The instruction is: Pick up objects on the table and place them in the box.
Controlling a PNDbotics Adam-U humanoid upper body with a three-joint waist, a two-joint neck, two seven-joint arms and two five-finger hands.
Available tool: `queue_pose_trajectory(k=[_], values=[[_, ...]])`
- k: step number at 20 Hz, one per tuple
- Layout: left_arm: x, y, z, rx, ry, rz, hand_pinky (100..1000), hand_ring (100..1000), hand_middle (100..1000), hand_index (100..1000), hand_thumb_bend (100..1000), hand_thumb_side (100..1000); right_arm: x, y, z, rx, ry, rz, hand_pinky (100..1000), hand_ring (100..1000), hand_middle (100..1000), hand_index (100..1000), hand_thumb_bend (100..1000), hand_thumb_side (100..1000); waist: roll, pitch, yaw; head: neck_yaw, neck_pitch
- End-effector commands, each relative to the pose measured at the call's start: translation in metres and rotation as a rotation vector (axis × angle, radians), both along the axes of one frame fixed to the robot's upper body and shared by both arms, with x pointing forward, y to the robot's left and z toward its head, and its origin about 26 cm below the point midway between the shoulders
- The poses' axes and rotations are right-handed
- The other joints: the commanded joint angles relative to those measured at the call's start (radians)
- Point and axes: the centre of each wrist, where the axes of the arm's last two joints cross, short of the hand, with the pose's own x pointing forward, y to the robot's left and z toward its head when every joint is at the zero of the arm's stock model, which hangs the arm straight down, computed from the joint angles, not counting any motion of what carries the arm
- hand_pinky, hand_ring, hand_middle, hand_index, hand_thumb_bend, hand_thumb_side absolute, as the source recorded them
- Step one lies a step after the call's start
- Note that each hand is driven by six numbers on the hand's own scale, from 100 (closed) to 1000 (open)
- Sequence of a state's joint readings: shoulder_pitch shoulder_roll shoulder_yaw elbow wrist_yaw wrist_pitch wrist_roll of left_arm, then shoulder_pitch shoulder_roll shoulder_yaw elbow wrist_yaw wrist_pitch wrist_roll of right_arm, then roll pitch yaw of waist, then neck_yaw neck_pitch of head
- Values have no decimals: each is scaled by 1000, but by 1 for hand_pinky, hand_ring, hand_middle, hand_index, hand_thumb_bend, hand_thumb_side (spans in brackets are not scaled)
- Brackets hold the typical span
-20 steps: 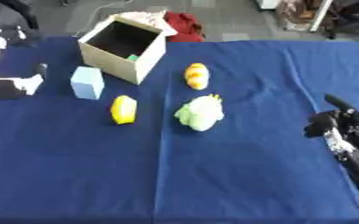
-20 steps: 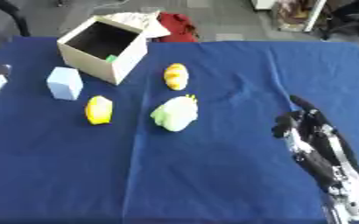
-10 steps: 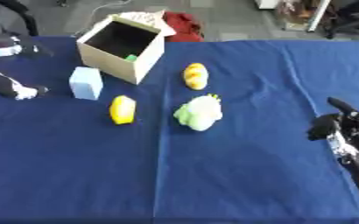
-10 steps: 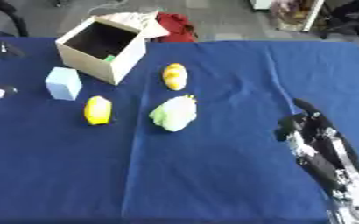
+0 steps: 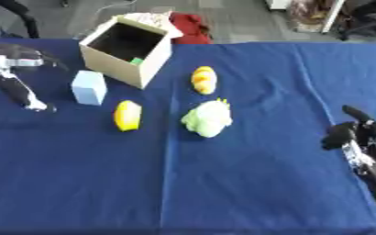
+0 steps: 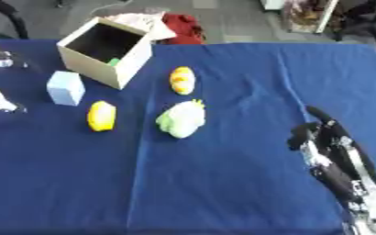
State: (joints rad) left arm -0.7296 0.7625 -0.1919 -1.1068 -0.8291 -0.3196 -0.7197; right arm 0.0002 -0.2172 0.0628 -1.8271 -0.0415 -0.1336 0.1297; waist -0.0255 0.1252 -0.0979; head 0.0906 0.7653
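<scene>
An open cardboard box (image 5: 127, 49) stands at the back left of the blue table, with something green inside. A pale blue block (image 5: 88, 87) stands just in front of it. A yellow lemon-shaped thing (image 5: 128, 115), a pale green plush toy (image 5: 207, 118) and an orange-yellow thing (image 5: 203, 79) lie near the middle. My left hand (image 5: 19, 89) is at the far left, to the left of the block, fingers spread and slanting down toward it. My right hand (image 6: 328, 147) hovers at the right, fingers relaxed, holding nothing.
A red cloth (image 5: 193, 26) and a pale cloth (image 5: 152, 19) lie behind the box at the table's far edge. The blue tablecloth (image 5: 223, 183) stretches bare across the front and right.
My left hand has moved lower and turned, fingers now slanting down toward the block. The right hand has barely shifted. The objects lie where they were.
</scene>
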Motion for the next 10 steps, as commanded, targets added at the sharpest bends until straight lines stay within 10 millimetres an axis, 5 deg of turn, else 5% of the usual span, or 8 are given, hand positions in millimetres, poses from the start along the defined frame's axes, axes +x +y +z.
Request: queue_pose_trajectory(k=[1,10], values=[[3,4,12,25,-74,23,892,890,911,980,505,265,1,-3,5,-14,-15,8,582,591,592,929,100,442,-11,-13,-3,3,5],[11,7,3,2,-177,77,885,881,900,975,463,225,1,-2,6,-6,-13,17,582,591,592,929,100,435,-18,-1,-21,19,5]])
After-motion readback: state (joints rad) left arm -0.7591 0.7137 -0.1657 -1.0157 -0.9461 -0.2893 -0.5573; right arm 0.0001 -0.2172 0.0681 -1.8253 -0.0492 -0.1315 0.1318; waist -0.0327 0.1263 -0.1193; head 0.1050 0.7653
